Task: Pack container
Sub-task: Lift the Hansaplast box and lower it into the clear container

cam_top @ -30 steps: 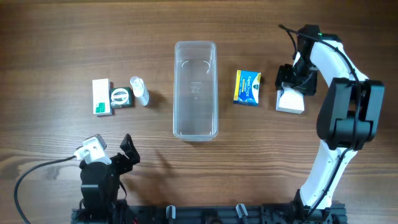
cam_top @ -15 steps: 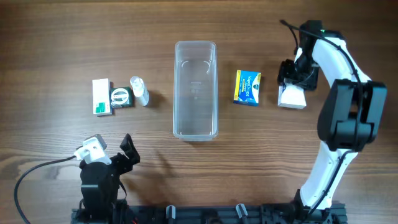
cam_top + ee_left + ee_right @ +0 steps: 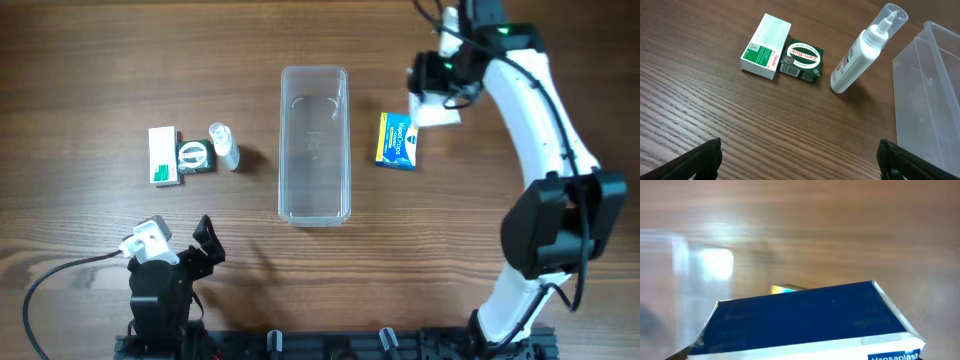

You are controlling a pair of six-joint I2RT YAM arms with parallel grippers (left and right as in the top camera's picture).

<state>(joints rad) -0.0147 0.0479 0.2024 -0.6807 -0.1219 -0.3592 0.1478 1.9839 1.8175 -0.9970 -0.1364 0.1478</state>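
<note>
Clasping a box (image 3: 437,113), the right tool (image 3: 436,97) hangs apart from the container (image 3: 315,143), to its right.

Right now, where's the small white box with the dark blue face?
Overhead view: the box sits in the right gripper, just beyond the blue-and-yellow packet, right of the long clear plastic tub.
</note>
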